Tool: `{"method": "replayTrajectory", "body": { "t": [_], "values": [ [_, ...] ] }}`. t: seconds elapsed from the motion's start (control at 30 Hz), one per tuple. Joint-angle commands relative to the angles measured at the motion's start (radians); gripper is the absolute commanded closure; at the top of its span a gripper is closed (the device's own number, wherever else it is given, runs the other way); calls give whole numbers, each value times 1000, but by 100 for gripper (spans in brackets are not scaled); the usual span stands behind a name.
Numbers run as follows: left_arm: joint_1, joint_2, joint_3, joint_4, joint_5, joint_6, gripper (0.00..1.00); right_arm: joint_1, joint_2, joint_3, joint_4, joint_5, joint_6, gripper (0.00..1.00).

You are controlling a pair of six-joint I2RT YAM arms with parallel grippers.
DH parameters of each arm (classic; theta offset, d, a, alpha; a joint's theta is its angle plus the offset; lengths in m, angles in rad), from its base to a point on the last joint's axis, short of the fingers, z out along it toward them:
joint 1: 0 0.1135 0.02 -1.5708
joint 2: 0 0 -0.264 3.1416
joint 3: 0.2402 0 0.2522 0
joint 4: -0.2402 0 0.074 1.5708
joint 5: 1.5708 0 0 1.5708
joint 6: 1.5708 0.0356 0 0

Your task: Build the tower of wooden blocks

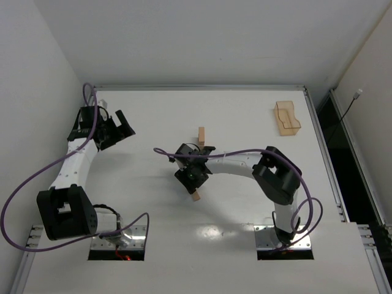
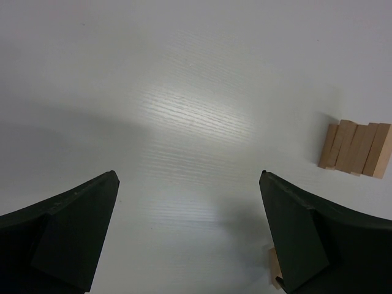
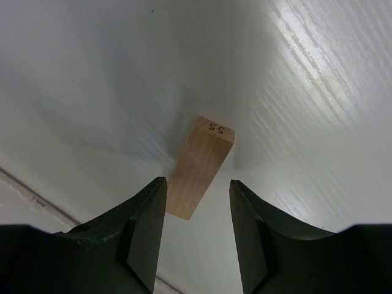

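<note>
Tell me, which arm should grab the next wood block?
Probably right. The right gripper has a wood block between its open jaws. The left gripper is open, but the row of blocks sits off to one side.

A white table (image 1: pixel 233 116) with a faint wood-grain surface fills the space, edged at its far side by an aluminium rail (image 1: pixel 196 87). Plain white walls (image 1: pixel 214 37) close it in behind and at both sides. Overhead light leaves a soft glare (image 1: pixel 214 231) near the front edge, and a dark gap (image 1: pixel 358 177) runs along the right.
</note>
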Motion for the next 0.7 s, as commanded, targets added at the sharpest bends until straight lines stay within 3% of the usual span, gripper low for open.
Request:
{"method": "replayTrajectory", "body": {
  "t": [0.0,0.43,0.53,0.63,0.67],
  "values": [
    [-3,8,26,32,-12,2,0,-3,10,-4,15,-55,13,58],
    [-3,28,35,32,-12,2,0,27,42,15,-3,-27,3,58],
    [-3,28,35,32,-12,2,0,27,61,24,-13,6,3,64],
    [-3,28,35,32,-12,2,0,27,61,33,-13,55,13,83],
    [-3,28,35,32,-12,2,0,27,61,33,-13,68,13,94]
  ]
}}
